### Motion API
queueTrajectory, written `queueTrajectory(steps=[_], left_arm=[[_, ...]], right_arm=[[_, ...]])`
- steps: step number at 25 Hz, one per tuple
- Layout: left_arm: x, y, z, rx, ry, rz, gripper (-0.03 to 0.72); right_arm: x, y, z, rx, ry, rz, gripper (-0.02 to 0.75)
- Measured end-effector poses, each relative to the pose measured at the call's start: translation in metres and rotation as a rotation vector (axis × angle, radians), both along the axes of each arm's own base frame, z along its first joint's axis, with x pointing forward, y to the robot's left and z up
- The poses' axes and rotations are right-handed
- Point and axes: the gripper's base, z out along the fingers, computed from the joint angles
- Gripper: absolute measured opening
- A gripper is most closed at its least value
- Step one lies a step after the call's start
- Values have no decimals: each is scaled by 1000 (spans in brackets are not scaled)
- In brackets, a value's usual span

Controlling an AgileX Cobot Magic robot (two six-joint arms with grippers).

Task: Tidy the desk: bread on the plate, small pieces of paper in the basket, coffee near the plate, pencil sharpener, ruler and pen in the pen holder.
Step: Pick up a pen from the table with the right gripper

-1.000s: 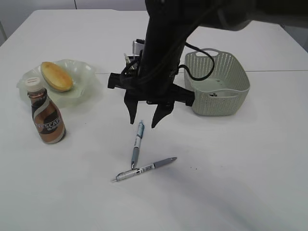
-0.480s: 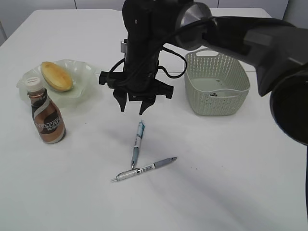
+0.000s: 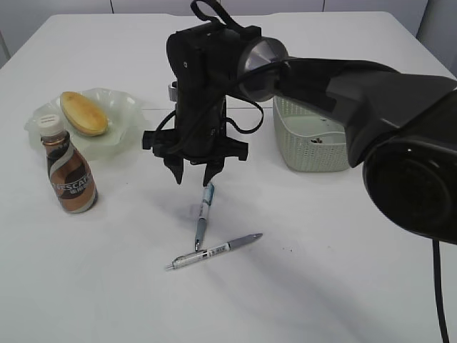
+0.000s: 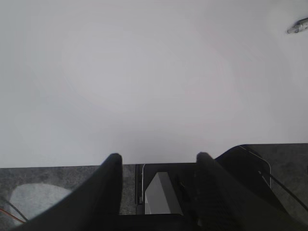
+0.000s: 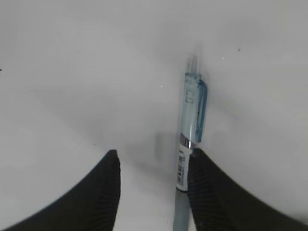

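Dark speckled floor [image 4: 57,175] with a pale patch [image 4: 33,202], seen past one tabletop [image 4: 154,96] edge; pale wall panels [image 3: 71,6] beyond its far edge.

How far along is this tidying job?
Not done yet: the bread lies on the plate, and the coffee stands beside it. In hand: the right gripper, open, hangs over the blue pen, holding nothing yet. Left: that pen and the grey pen on the desk. The pen holder is partly hidden behind the arm.

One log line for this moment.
right gripper: open, above blue pen | left gripper: open, idle | bread: on plate
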Motion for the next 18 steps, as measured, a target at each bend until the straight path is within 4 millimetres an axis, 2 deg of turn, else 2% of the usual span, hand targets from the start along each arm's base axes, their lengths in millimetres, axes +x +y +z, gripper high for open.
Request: queueTrajectory(steps=[6, 12, 18], left_arm=[[0, 0, 0, 1, 0, 0, 361], [0, 0, 0, 1, 0, 0, 361], [0, 0, 0, 2, 0, -2, 361]], right_arm=[[-3, 2, -3, -26, -2, 51, 342], [-16, -2, -34, -59, 113, 69, 343], [-17, -3, -37, -69, 120, 77, 342]])
